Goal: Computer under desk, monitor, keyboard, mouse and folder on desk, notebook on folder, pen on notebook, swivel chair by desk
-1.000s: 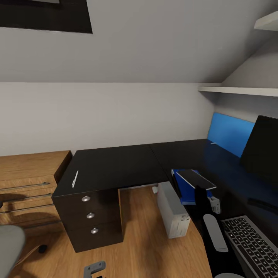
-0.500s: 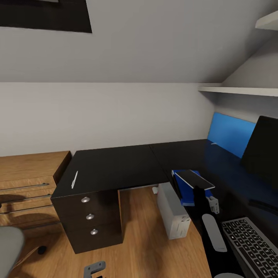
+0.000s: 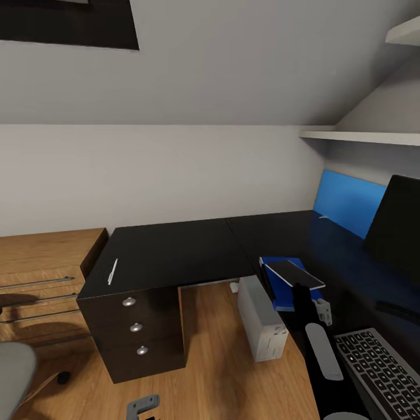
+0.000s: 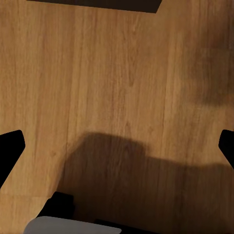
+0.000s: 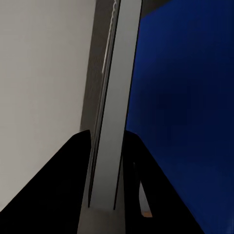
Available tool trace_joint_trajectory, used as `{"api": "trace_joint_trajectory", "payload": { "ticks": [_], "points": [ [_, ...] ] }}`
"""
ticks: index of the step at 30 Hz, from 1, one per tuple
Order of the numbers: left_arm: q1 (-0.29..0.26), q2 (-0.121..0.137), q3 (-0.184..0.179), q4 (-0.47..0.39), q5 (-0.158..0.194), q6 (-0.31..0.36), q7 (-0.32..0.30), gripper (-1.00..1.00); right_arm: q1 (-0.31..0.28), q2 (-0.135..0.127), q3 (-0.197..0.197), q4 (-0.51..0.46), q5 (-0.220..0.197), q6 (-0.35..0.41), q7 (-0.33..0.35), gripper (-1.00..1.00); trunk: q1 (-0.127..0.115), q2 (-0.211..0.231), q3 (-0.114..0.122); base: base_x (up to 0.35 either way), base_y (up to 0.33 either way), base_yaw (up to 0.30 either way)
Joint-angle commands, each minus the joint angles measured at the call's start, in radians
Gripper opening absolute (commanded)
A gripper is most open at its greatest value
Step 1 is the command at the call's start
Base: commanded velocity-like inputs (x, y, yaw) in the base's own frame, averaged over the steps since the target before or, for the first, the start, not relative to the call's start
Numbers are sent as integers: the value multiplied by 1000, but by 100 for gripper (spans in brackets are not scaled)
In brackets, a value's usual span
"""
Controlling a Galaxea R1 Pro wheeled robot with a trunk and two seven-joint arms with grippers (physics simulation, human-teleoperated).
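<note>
The notebook (image 3: 293, 272) hovers low over the blue folder (image 3: 282, 294) on the black desk (image 3: 175, 251). My right gripper (image 3: 305, 287) is shut on its near edge. In the right wrist view the pad's thin edge (image 5: 113, 97) sits between the dark fingers (image 5: 73, 165), with the folder (image 5: 185, 122) beside it. The pen (image 3: 113, 271) lies at the desk's left end. Keyboard (image 3: 378, 367) and monitor (image 3: 399, 227) stand at the right, and the computer (image 3: 261, 318) is under the desk. My left gripper (image 4: 117, 148) hangs open over the floor. The mouse is out of view.
A three-drawer black unit (image 3: 137, 329) holds up the desk's left end, with a low wooden chest of drawers beside it. The swivel chair's grey seat (image 3: 14, 373) shows at the lower left. A blue wall panel (image 3: 349, 201) and white shelves (image 3: 361, 137) are at the right.
The notebook in my right gripper has sunk slightly toward the folder. The pen, chair and left arm have not moved.
</note>
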Motion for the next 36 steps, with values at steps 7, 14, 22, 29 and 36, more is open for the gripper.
{"api": "trace_joint_trajectory", "payload": {
  "ticks": [7,14,22,29,36],
  "points": [
    [-1,1,-4,-2,8,1,9,100,0,1,0,10,-11,-4,-4,-100,0,-1,-1,0,0,0],
    [-1,1,-3,-2,8,0,9,100,-1,1,0,18,-11,-5,-4,-100,0,-1,-1,0,0,0],
    [-1,1,-2,-2,8,0,9,100,-1,1,0,19,-11,-4,-4,-100,0,-1,-1,0,0,0],
    [-1,1,-2,-2,8,-1,9,100,-1,1,0,19,-11,-4,-4,-100,0,-1,-1,24,-24,0],
    [-1,1,-3,10,9,-47,9,100,-1,1,0,17,-11,-4,-4,-100,0,-1,-1,60,-59,0]
  ]
}}
